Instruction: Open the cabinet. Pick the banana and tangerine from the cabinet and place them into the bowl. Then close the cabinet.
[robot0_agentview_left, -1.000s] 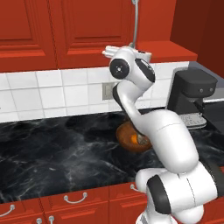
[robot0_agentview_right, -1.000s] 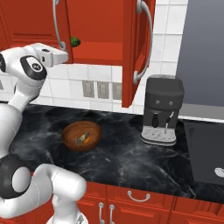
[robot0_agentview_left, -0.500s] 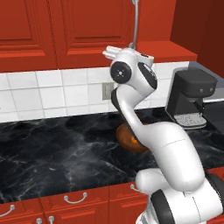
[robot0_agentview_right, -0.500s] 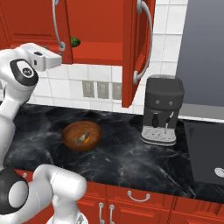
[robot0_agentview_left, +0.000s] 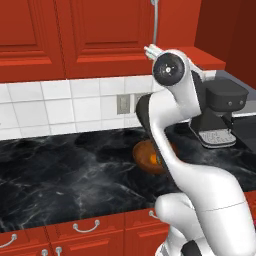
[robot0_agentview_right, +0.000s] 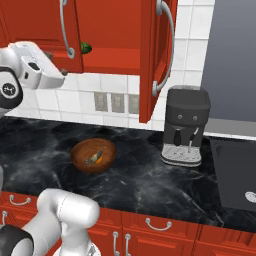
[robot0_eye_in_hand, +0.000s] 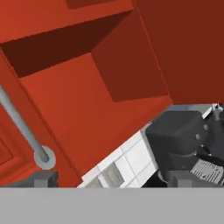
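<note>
Resting in the wooden bowl mid-tabletop, the banana and tangerine lie well below the fingers. These are spread, empty, raised beside the open cabinet.

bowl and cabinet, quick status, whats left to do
Gripper open, empty, up beside the cabinet. Banana and tangerine in bowl. Right door swung out over counter, closing not done.
</note>
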